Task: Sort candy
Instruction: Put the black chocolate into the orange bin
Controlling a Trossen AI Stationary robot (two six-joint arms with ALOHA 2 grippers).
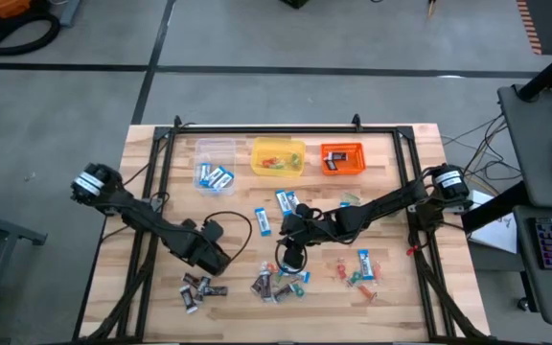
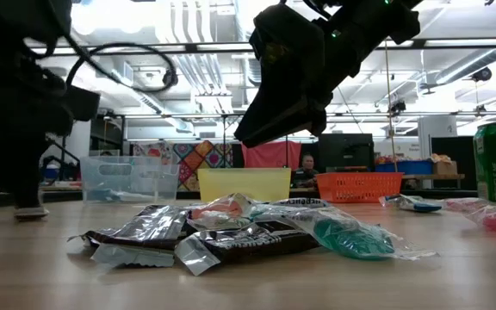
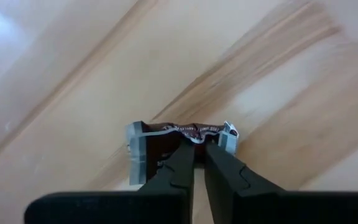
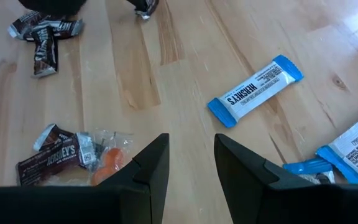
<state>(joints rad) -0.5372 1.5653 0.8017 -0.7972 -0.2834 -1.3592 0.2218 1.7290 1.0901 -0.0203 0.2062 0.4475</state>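
The left gripper is low, its fingers pinched together on a dark brown candy. The right gripper hangs with fingers parted, nothing between them.

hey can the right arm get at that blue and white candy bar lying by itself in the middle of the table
Probably yes. The right gripper hangs open above bare wood, and the blue-and-white bar lies flat just ahead of it with nothing on top or between. The left gripper, shut on a brown candy, is off to the side.

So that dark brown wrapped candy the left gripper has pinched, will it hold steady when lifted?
Probably, though loosely. The dark brown candy has a crinkled foil wrapper with flared ends, so it likely flexes and may droop. The left gripper is shut on its middle, so it should stay roughly balanced. It looks light, but glossy foil may slip.
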